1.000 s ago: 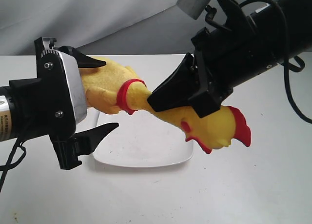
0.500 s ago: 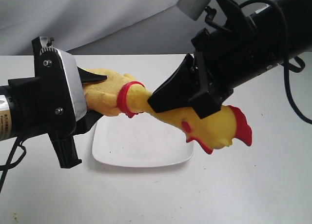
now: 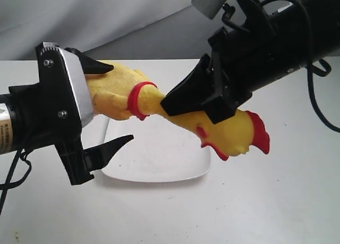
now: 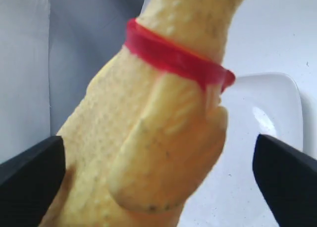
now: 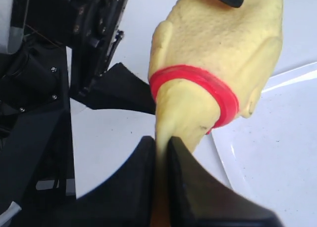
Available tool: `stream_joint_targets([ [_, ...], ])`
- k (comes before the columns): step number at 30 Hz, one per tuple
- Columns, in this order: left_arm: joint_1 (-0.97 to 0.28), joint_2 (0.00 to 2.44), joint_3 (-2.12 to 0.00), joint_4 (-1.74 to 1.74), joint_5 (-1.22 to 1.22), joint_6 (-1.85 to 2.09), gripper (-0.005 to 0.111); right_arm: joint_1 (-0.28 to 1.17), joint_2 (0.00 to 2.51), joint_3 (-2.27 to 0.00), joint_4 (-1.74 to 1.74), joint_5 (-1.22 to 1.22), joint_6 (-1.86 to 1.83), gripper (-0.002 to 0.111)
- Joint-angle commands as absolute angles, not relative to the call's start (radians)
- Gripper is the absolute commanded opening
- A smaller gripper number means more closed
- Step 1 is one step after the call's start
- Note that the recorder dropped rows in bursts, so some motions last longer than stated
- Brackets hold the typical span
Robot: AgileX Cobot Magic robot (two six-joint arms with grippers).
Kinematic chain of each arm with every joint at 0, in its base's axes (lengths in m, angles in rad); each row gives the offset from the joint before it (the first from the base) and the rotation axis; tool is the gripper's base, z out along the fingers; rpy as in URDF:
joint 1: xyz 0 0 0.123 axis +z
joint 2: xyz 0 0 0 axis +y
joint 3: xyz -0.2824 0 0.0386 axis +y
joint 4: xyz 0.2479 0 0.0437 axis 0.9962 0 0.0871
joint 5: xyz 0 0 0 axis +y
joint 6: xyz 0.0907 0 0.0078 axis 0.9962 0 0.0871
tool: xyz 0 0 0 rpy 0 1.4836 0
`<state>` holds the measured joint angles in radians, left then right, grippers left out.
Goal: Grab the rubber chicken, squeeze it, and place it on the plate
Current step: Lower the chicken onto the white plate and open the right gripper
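Note:
The rubber chicken [image 3: 226,129] hangs in the air above the plate [image 3: 159,159], head to the right, plump body to the left. My right gripper [image 3: 180,103] is shut on its thin neck just past the red collar ring [image 3: 135,99]; the neck is pinched flat between the fingers [image 5: 133,187]. My left gripper [image 3: 109,103] stands open around the chicken's body [image 4: 148,138], upper finger [image 3: 95,67] above it, lower finger [image 3: 109,148] well below and apart from it. The plate [image 4: 272,108] shows beneath the body; its corner [image 5: 277,138] shows under the collar.
A white tabletop [image 3: 265,201] carries the plate. A grey cloth backdrop [image 3: 106,20] hangs behind. The black left arm body [image 5: 44,64] sits close beside the chicken's body.
My left gripper squeezed shut on the chicken's body half a second ago and has now opened again, its lower finger dropping away. The chicken's head has shifted slightly left.

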<state>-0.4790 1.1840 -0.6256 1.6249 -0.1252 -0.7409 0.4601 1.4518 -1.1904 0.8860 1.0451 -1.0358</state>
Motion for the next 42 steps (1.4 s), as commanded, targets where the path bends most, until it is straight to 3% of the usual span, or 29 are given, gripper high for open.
stream_joint_targets([
  [1,-0.482,1.168,-0.643,1.463,-0.109,-0.76,0.103,0.459,1.439,-1.195,0.905,0.926,-1.049,0.0],
  [16,-0.482,0.744,-0.652,1.262,-0.077,-0.81,0.103,0.459,1.446,-1.035,0.806,0.322,-1.074,0.0],
  [36,-0.482,0.593,-0.553,1.262,0.093,-0.834,0.103,0.489,1.84,-1.024,0.859,0.379,-1.194,0.0],
  [38,-0.482,0.593,-0.553,1.262,0.096,-0.834,0.103,0.489,1.847,-1.022,0.859,0.405,-1.187,0.007],
  [41,-0.482,0.593,-0.553,1.262,0.168,-0.834,0.1,0.489,1.844,-1.022,0.835,0.41,-1.129,0.042],
  [42,-0.482,0.593,-0.553,1.262,0.189,-0.834,0.099,0.489,1.835,-1.022,0.819,0.41,-1.127,0.047],
])
